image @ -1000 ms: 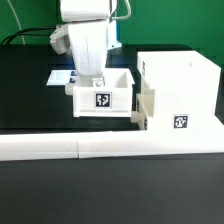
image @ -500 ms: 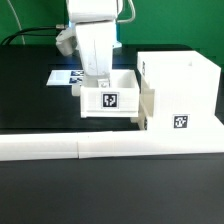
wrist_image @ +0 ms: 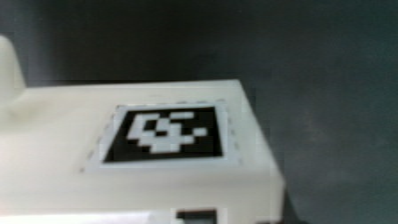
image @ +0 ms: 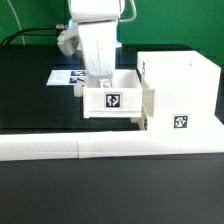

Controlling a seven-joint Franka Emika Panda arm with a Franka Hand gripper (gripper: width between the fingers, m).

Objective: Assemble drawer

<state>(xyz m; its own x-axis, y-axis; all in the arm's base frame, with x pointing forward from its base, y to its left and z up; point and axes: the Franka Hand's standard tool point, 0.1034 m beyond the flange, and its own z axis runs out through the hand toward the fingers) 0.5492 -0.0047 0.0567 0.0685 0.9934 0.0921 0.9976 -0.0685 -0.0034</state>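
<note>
A small white open-top tray (image: pixel 112 100) with a square tag on its front is held up above the black table, just to the exterior view's left of the large white casing (image: pixel 185 95). My gripper (image: pixel 98 78) reaches down from above over the tray's rear wall and appears shut on it; the fingertips are hidden by the tray. A second small tray (image: pixel 147 105) sticks out of the casing's left side, and the held tray's right side is at or against it. The wrist view shows the tray's tag (wrist_image: pixel 169 135) on its white surface (wrist_image: pixel 54 180), very close.
Long low white bars (image: pixel 100 148) lie across the front of the table. The marker board (image: pixel 62 76) lies flat behind the tray at the exterior view's left. Dark table surface (wrist_image: pixel 320 90) shows beside the tray.
My gripper and the small tray have moved together toward the exterior view's right, closing the gap to the casing. The casing has not moved.
</note>
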